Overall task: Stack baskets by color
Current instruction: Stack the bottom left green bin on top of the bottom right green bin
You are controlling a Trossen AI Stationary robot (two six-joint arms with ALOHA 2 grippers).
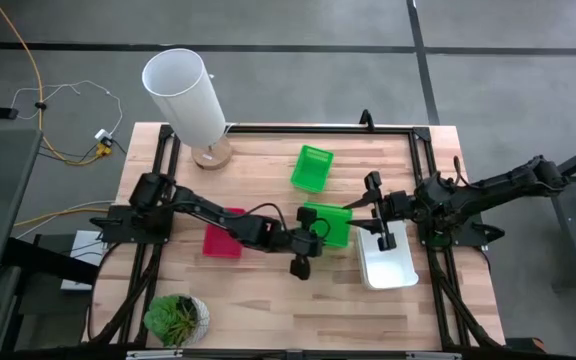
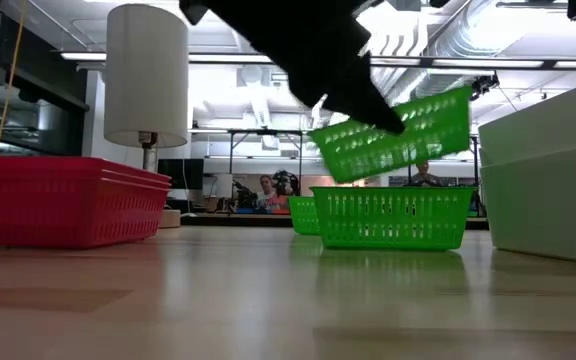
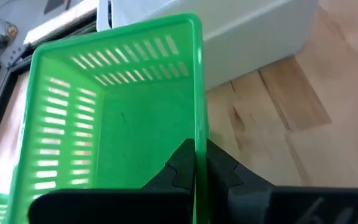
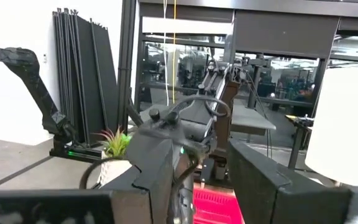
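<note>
The left gripper [image 3: 199, 163] pinches the wall of a green basket [image 2: 393, 135], tilted in the air above another green basket [image 2: 391, 217], so I would level it first, while the right gripper [image 1: 380, 228] waits half open.

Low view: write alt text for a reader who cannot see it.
A dark arm's tool holds a green basket tilted in the air above another green basket on the wooden table. Stacked red baskets sit left, white ones right.

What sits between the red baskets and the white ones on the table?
From above, the left claw holding a green basket over another; the red baskets and white baskets flank it.
</note>
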